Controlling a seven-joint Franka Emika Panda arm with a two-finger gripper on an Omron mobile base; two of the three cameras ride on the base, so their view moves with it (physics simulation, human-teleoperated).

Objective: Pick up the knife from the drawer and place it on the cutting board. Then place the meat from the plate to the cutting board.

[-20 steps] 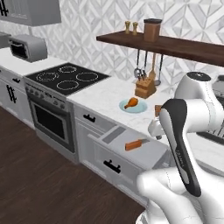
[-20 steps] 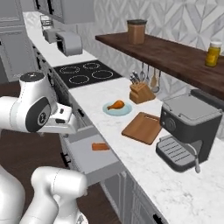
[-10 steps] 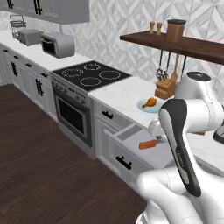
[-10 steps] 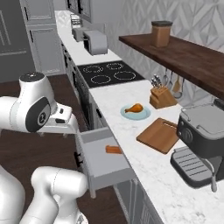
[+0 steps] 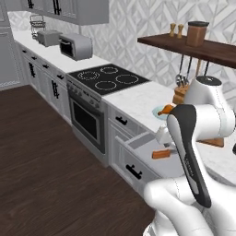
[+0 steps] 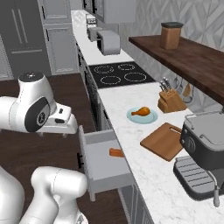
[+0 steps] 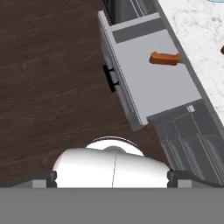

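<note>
**Drawer open, knife inside, gripper wide and empty**

The gripper (image 7: 112, 175) hangs above the dark wood floor in front of the cabinets, its 2 finger tips (image 7: 43, 177) spread as wide as they go, with nothing between them.

Just past it the drawer (image 6: 98, 168) stands pulled out from the grey cabinet run, its small black handle (image 7: 110, 78) on the flat front. In the hand view the knife (image 7: 165, 58) lies on the drawer's grey floor toward the counter side, orange-brown handle plain to see; the blade is too faint to make out. The same knife shows in the right base view (image 6: 116, 152) and in the left base view (image 5: 162, 154), well apart from the gripper.

On the white marble counter (image 6: 127, 109) behind the drawer sits the pale plate (image 6: 149, 117), with the meat (image 6: 141, 111) lying on it. Beside the plate, toward the coffee machine (image 6: 202, 159), lies the cutting board (image 6: 164, 141), bare, with its slot handle at the far corner. Behind the plate stands the wooden knife block (image 6: 169, 101).

Farther along the counter are the black cooktop (image 6: 119, 73) and a toaster oven (image 6: 109, 42).
</note>
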